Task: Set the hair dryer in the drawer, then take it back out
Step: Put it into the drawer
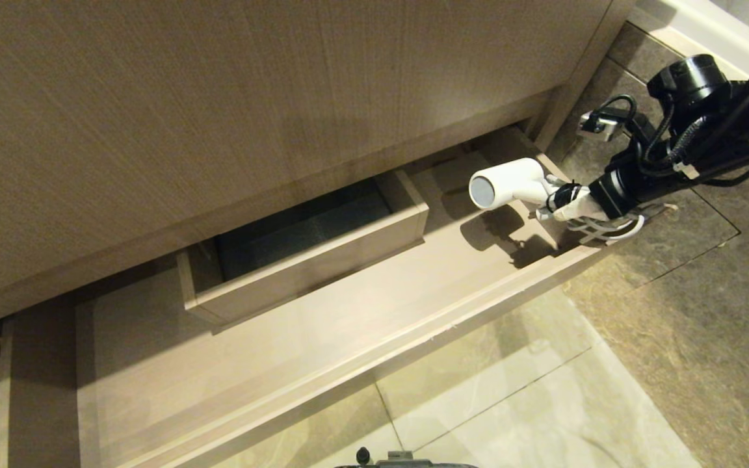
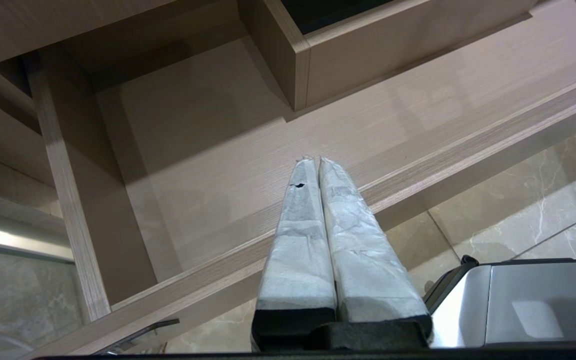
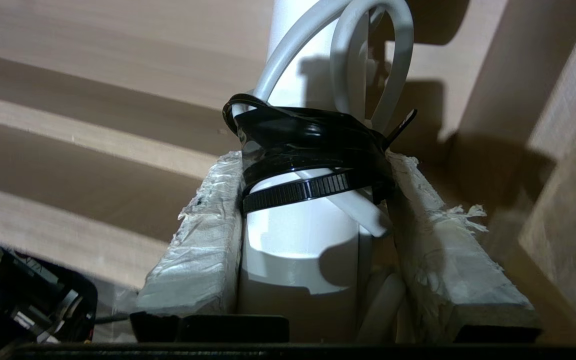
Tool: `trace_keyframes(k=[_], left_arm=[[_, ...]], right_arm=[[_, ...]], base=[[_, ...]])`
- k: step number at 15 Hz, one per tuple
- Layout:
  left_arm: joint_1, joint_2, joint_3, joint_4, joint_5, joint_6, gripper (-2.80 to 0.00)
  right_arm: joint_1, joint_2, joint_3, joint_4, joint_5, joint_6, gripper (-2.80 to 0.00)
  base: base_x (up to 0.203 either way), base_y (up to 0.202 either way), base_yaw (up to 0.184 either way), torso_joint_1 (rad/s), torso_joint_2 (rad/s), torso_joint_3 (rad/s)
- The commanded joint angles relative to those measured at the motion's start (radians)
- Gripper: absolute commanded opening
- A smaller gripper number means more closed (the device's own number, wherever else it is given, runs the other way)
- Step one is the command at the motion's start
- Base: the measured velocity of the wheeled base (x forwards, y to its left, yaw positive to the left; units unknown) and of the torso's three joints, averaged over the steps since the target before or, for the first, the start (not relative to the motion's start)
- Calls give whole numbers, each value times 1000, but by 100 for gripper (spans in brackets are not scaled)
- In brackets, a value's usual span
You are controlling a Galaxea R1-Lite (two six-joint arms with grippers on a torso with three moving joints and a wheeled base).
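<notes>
Trouble, if it comes, starts at the right gripper [image 3: 313, 240]: its two padded fingers [image 3: 198, 240] are clamped on the white handle of the hair dryer [image 1: 511, 183], and they also pinch the black strap [image 3: 308, 150] and part of the white cord [image 1: 615, 229] that is bundled against the handle. A grip that sits partly on cord and strap rather than on bare plastic could let the handle twist or slide, I'd say, and the dryer would then drop onto the drawer [image 1: 361, 325] floor. Loops of cord hang loose beneath the wrist, close to the drawer's right end (they look ready to catch on its edge), and a snag there could drag the dryer askew as it is lowered or lifted out. The dryer is held in the air over the right end of the open drawer, casting its shadow on the floor below and touching nothing there. Its handle runs steeply down, in line with the gripper, out toward the left; the short barrel crosses the handle's far end, its grey round end facing left and toward the robot. The boxed cut-out [image 1: 322, 266] stands to its left, apart for now, though a sideways swing could knock the barrel against it. The left gripper [image 2: 318, 165] hangs parked short of the drawer's front edge, fingers pressed together on nothing.
</notes>
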Motion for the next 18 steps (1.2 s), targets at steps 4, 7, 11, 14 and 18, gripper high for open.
trace_keyframes(k=[4,7,11,14,18], left_arm=[[0,0,0,0,1,-1,-280],[0,1,0,0,0,-1,-280],[0,1,0,0,0,-1,-280],[0,2,0,0,0,-1,-280],[0,2,-1,0,0,-1,-280]], right_arm=[[19,64,0,-114,1,-1,-280],[19,106,-5,-193,1,0,-280],[18,156,-5,-278,1,2,-280],[18,185,-5,-350,0,6,-280],[18,209,-5,-384,0,7,-280]], base=[[0,0,0,0,0,0],[0,0,0,0,0,0],[0,0,0,0,0,0],[0,0,0,0,0,0],[0,0,0,0,0,0]])
